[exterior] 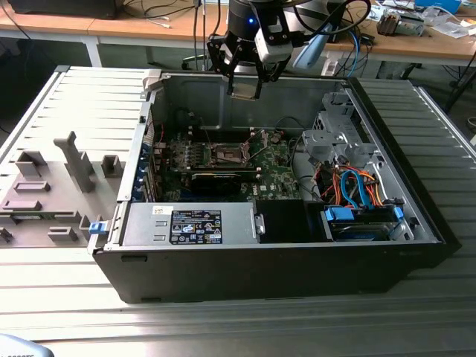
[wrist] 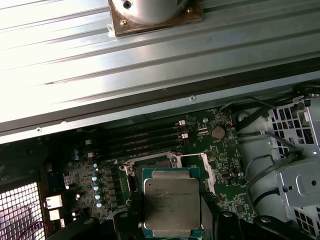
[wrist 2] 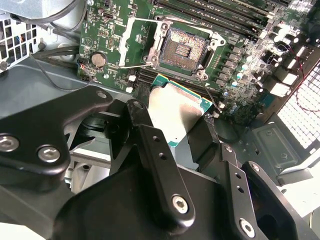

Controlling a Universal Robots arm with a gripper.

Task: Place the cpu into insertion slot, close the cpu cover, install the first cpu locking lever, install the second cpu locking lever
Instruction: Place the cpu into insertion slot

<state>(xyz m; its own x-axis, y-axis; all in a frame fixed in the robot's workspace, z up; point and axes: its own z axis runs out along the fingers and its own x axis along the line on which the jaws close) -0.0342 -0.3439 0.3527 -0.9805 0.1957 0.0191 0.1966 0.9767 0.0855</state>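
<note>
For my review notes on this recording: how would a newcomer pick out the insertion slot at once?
Look in the open computer case at the green motherboard on its floor. Near the board's middle lies the insertion slot: a dark square recess with a silvery rim, unlike the long narrow black slots beside it.

A ribbed metal table (exterior: pixel 245 331) carries an open black computer case (exterior: pixel 260 271) lying on its side, spanning the middle toward the exterior view's right edge. Grey fixture blocks (exterior: pixel 74 167) stand toward the left edge, beside the case.
</note>
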